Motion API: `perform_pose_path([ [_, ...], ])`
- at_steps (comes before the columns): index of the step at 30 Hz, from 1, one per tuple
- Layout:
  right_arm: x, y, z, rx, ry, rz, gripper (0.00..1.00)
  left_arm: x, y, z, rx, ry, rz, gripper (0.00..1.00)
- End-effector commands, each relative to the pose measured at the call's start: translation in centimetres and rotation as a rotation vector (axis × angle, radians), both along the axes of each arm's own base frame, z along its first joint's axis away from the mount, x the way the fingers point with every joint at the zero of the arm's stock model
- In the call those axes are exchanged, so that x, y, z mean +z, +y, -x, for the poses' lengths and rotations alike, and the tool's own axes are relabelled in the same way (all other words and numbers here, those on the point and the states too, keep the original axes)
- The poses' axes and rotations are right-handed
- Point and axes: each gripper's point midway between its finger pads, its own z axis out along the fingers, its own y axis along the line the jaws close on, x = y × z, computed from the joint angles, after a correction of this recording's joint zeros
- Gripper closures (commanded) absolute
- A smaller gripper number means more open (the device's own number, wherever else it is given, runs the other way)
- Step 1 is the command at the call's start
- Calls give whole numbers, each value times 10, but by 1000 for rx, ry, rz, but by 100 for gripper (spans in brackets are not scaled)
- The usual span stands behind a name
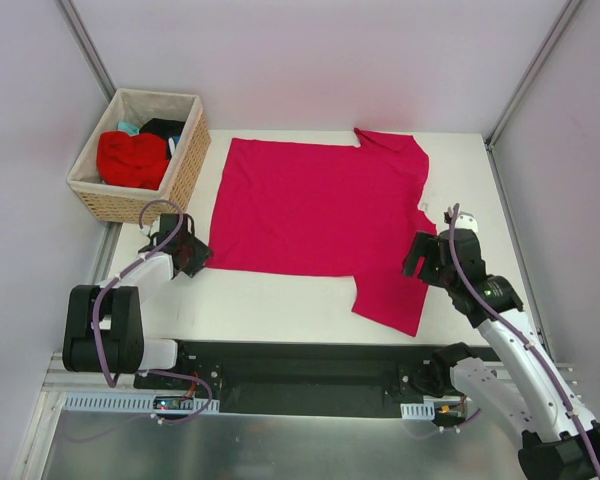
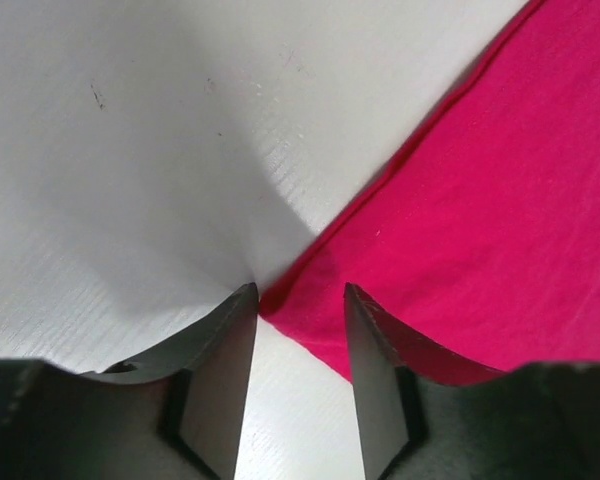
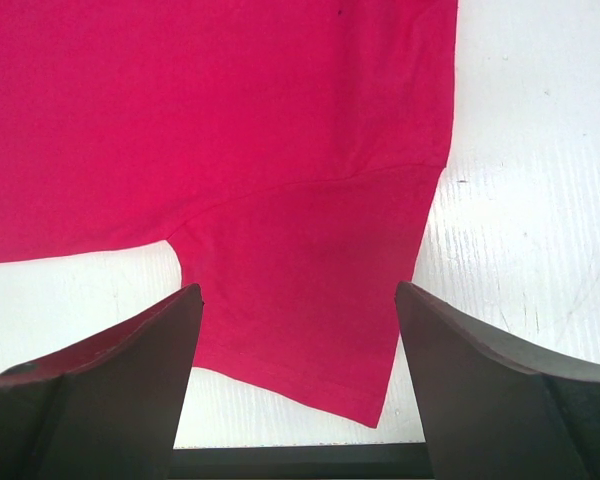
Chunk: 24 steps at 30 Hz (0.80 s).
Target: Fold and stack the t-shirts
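A large crimson-pink t-shirt [image 1: 315,210] lies spread flat on the white table [image 1: 280,305], its near sleeve [image 1: 390,300] pointing at the front edge. My left gripper [image 1: 198,258] is closing, low at the shirt's near left hem corner [image 2: 280,305], which sits between the fingertips. My right gripper [image 1: 416,262] is open wide above the near sleeve [image 3: 310,300], not touching it. More tees, bright red [image 1: 132,158], black [image 1: 163,128] and teal [image 1: 128,128], lie bundled in the basket.
A woven wicker basket [image 1: 185,165] stands at the back left, on the table's corner. Grey walls enclose the table. A black rail [image 1: 300,365] runs along the near edge between the arm bases.
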Motion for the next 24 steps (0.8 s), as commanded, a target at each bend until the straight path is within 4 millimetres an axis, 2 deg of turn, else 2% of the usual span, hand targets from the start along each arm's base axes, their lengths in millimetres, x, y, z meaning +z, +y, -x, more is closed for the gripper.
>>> perform_pose_path([
  [1,2,5,2,23,3,-8,18,-25,7,28,25,102,-21,61],
  [11,-3,4,5,19,19,-1,18,-34,1,31,25,112,19,73],
  [12,-4,4,5,17,19,0,18,-35,1,32,25,115,19,79],
  [14,-6,5,5,18,29,2,18,-35,1,32,26,113,17,85],
  [15,-8,5,5,18,35,4,18,-34,1,33,26,111,17,94],
  [16,-10,5,5,19,41,8,18,-35,2,33,27,113,15,100],
  [21,-29,-3,12,-38,99,36,19,-34,0,34,28,110,26,100],
  [24,-39,-3,19,-70,102,-7,19,-34,0,34,31,107,27,100],
])
